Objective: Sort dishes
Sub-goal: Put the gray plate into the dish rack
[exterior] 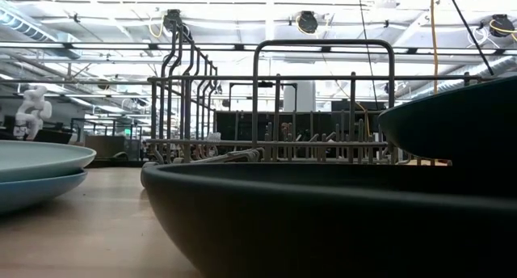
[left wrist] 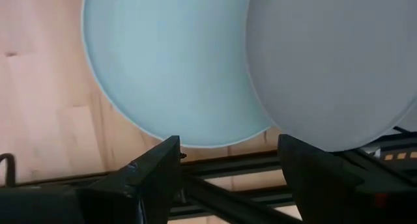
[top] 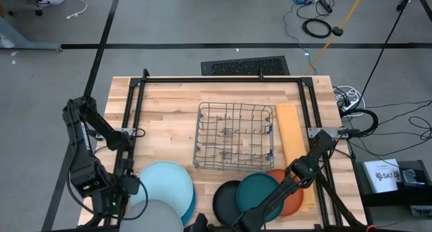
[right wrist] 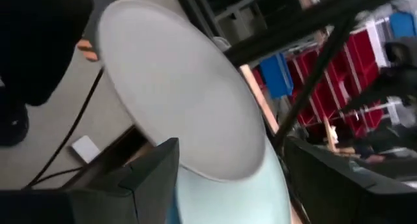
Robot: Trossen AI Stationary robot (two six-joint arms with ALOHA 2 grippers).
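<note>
**Grey plate first, rack waiting empty**

Wooden table (top: 169, 104), near-left corner: the left gripper (left wrist: 228, 178) hovers with jaws partly open and nothing between them. Just ahead of it lies the big stack. The grey plate (top: 158, 218) is on top at the near edge, overlapping the pale blue plate (top: 162, 181), and a rim of the medium blue plate (top: 191, 204) peeks out beneath on the right side. All three lie flat, faces up; being round, they have no long axis to speak of.

In the middle of the table stands the wire rack (top: 235, 136), holding no dishes, with its longer side running left to right.

Near and right of centre sits the smaller group, also flat: the black plate (top: 226, 199), then the teal plate (top: 256, 190) overlapping it, then the orange plate (top: 287, 195) partly hidden beneath.

The right gripper (right wrist: 231, 178) reaches across the near edge toward the grey plate, jaws partly open and holding nothing.

To do the pickup well, I judge a gripper should take the overhanging grey rim edge-on, pinch only that one plate, then tip it upright to slot between the rack's tines.
</note>
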